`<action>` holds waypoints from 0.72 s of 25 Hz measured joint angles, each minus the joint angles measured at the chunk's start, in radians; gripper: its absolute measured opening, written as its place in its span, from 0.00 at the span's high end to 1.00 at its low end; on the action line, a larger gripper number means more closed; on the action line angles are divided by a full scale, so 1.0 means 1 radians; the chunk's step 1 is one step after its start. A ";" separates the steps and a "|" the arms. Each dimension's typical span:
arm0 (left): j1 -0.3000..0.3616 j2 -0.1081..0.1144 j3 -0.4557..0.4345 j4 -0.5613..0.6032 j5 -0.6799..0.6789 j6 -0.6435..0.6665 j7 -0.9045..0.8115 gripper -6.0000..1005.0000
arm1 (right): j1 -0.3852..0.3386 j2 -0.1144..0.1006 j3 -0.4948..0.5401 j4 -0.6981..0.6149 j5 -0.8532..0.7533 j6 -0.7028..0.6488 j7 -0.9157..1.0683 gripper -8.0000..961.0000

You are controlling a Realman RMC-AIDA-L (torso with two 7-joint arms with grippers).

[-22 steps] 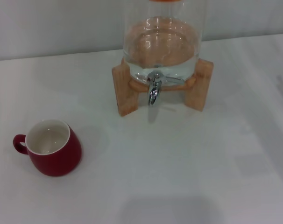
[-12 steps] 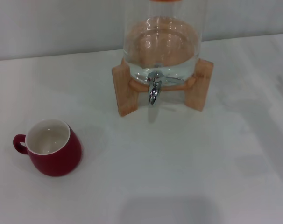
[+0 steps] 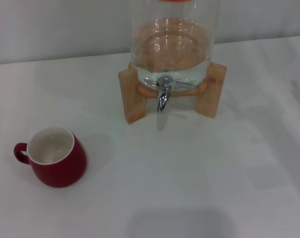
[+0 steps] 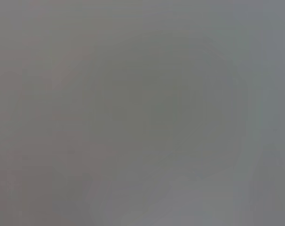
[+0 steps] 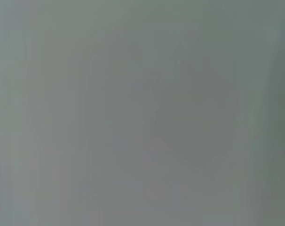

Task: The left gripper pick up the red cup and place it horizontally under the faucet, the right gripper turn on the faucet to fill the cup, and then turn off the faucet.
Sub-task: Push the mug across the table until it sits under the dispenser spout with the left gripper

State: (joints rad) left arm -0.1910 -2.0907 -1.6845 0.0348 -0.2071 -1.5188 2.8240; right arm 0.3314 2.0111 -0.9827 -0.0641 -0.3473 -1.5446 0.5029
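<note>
White tabletop (image 3: 199, 178) fills the head view, meeting a pale wall along the far edge. Neither gripper nor arm shows anywhere on it. Both wrist views give only flat, featureless grey, so the jaws' state cannot be told for left or right.

Hidden or cut off: the glass dispenser (image 3: 172, 44) runs out of the top of the head view, only its lower body visible, with an orange sliver at the very top edge. Water level inside is hard to make out; the wooden ring under it shows through the glass. The stand's (image 3: 132, 96) rear legs are hidden behind the vessel; two front legs show, left and right of the tap.

Open room: wide bare surface near and to the right of the dispenser; clear space under and in front of the spout. A soft shadow lies at the near edge, centre.

Red cup (image 3: 53, 156) sits upright on the near left, well apart from the dispenser, mouth facing up and tilted slightly toward the camera, white inside showing. Its loop handle points left, away from the tap. Long axis vertical.

Faucet (image 3: 163, 96) sits at the dispenser's base, between the two front legs, centre far. Spout points down and toward the near side; its lever extends to the right.
</note>
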 joint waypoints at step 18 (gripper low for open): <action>0.013 0.014 0.152 0.002 0.154 0.023 0.001 0.13 | -0.012 0.000 -0.036 0.009 -0.003 -0.049 0.007 0.17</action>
State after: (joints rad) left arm -0.1777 -2.0763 -1.5325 0.0368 -0.0535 -1.4958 2.8254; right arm 0.3193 2.0110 -1.0191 -0.0553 -0.3498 -1.5931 0.5100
